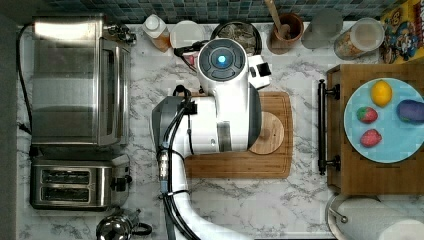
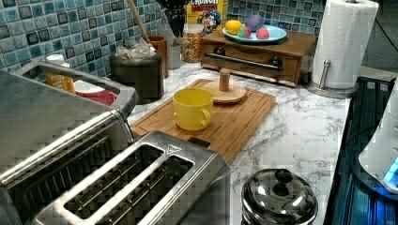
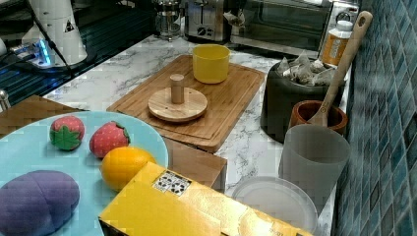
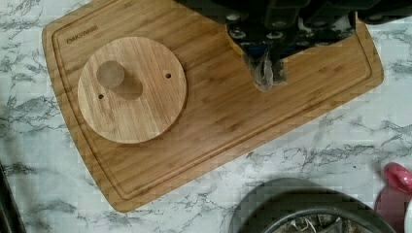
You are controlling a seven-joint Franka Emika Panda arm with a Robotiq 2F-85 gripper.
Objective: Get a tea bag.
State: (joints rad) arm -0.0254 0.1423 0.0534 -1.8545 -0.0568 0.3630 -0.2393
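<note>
The black gripper (image 4: 265, 56) has its fingers pinched on a pale, gauzy tea bag (image 4: 265, 75), which hangs limp over the rectangular bamboo cutting board (image 4: 218, 116). I judge the tea bag very light, soft and easy to tear, so a gentle pinch at its gathered top should do. It looks greyish, translucent and crumpled. Beyond the board's edge stands the dark round container (image 3: 285, 101), heaped with more pale tea bags (image 3: 302, 69).
</note>
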